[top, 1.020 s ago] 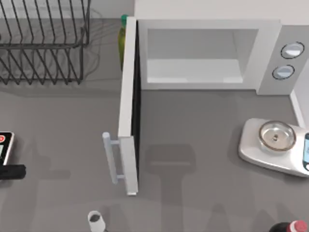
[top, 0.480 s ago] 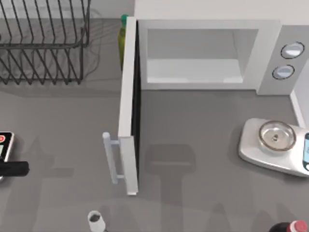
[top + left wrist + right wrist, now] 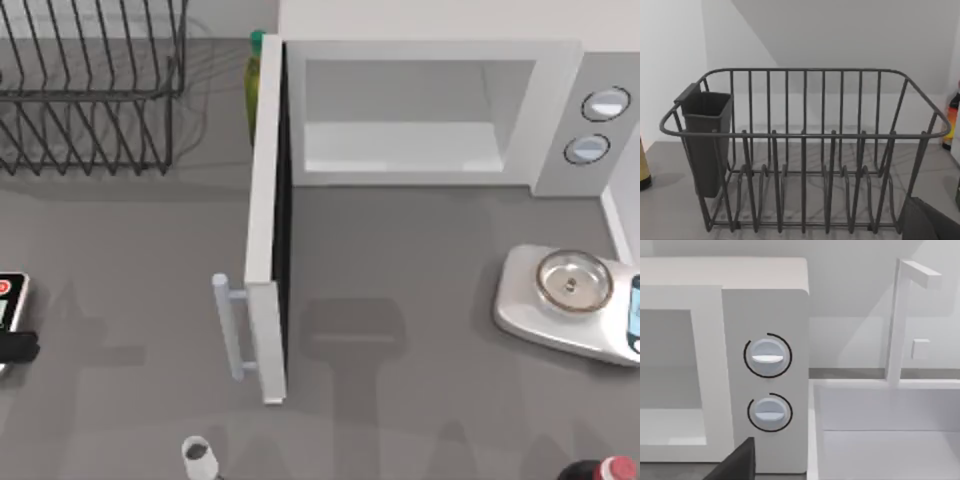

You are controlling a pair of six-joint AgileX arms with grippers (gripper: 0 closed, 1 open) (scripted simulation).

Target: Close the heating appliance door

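The heating appliance, a white microwave (image 3: 430, 52), stands at the back of the table with its pale cavity exposed. Its door (image 3: 262, 200) is swung wide open and juts toward the table's front, edge-on from above. The bar handle (image 3: 228, 325) is on the door's left face. Two round silver knobs (image 3: 606, 104) sit on the grey side panel, and the right wrist view shows them close up (image 3: 767, 356). A dark part of my left gripper (image 3: 15, 347) pokes in at the table's left edge, well left of the door. The right wrist view has a dark part of my right gripper (image 3: 735, 465).
A black wire dish rack (image 3: 90, 90) stands at the back left, and the left wrist view faces it (image 3: 805, 150). A green bottle (image 3: 255, 80) stands behind the door. A white scale (image 3: 560, 300) lies at the right, a small cup (image 3: 198, 455) and a red-capped bottle (image 3: 605, 470) at the front.
The dark tip of my left gripper slid a little right along the left edge, then drew back left. The door has not moved.
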